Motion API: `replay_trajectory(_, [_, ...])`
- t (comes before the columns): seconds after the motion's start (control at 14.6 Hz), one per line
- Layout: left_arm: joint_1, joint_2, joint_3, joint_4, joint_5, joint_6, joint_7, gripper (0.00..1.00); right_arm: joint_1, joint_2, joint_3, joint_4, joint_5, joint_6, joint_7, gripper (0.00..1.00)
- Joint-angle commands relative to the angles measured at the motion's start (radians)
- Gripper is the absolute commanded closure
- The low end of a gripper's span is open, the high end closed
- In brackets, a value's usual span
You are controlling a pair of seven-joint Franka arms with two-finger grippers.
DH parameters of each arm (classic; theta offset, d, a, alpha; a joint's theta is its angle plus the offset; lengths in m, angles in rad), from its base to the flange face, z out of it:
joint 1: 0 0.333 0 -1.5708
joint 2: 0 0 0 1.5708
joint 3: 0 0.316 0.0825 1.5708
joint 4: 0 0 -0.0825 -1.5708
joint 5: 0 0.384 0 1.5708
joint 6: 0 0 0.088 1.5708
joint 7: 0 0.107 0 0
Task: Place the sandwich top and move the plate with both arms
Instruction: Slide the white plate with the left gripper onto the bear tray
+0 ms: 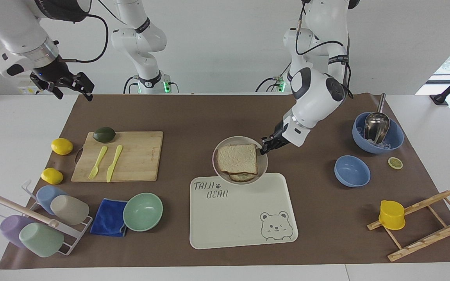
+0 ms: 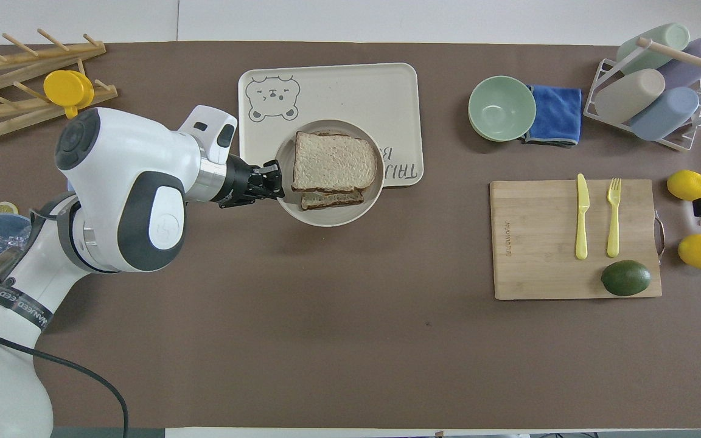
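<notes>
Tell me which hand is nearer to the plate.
Left. The left hand grips the rim of the plate, holding it over the tray; the right hand waits by the table's corner.

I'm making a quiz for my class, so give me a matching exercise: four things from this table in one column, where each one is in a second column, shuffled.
1. plate
2. avocado
3. metal scoop
4. yellow cup

A. on the wooden rack
B. held by the left gripper over the tray edge
C. on the cutting board
D. in the ice bowl

Pairs: 1-B, 2-C, 3-D, 4-A
</notes>
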Motion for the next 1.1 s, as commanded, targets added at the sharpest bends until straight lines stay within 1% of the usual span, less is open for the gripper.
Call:
replay_trajectory(0.0, [0.064, 0.093, -0.004, 0.157, -0.014, -0.057, -0.016, 1.0, -0.004, -0.01, 0.001, -0.01, 0.008, -0.005, -0.017, 0.0])
replay_trajectory(0.07, [0.067, 0.144, 0.0, 0.223, -0.014, -0.083, -0.018, 1.0, -0.004, -0.01, 0.001, -0.01, 0.008, -0.005, -0.017, 0.0])
replay_trajectory(0.21, [0.063, 0.226, 0.024, 0.297, -0.011, -0.09, -0.024, 1.0, -0.004, -0.01, 0.001, -0.01, 0.008, -0.005, -0.017, 0.0])
replay_trajectory(0.27, [0.058, 0.271, 0.029, 0.328, -0.005, -0.086, -0.027, 1.0, -0.004, -0.01, 0.001, -0.01, 0.008, -0.005, -0.017, 0.0])
replay_trajectory(0.41, [0.054, 0.345, 0.027, 0.366, 0.056, -0.048, -0.071, 1.0, -0.004, -0.01, 0.001, -0.01, 0.008, -0.005, -0.017, 0.0])
replay_trajectory(0.55, [0.05, 0.363, 0.027, 0.357, 0.069, 0.046, -0.081, 1.0, -0.003, -0.01, 0.001, -0.01, 0.008, -0.005, -0.017, 0.0])
replay_trajectory(0.69, [0.038, 0.37, 0.027, 0.342, 0.069, 0.077, -0.099, 1.0, -0.003, -0.01, 0.001, -0.01, 0.008, -0.005, -0.017, 0.0])
replay_trajectory(0.82, [0.003, 0.363, 0.027, 0.278, 0.069, 0.184, -0.131, 1.0, -0.003, -0.01, 0.001, -0.01, 0.008, -0.005, -0.017, 0.0])
replay_trajectory(0.89, [-0.006, 0.357, 0.027, 0.248, 0.07, 0.21, -0.133, 1.0, -0.003, -0.01, 0.001, -0.01, 0.008, -0.005, -0.017, 0.0])
replay_trajectory(1.03, [-0.008, 0.354, 0.027, 0.242, 0.072, 0.212, -0.131, 1.0, -0.003, -0.01, 0.001, -0.01, 0.008, -0.005, -0.017, 0.0])
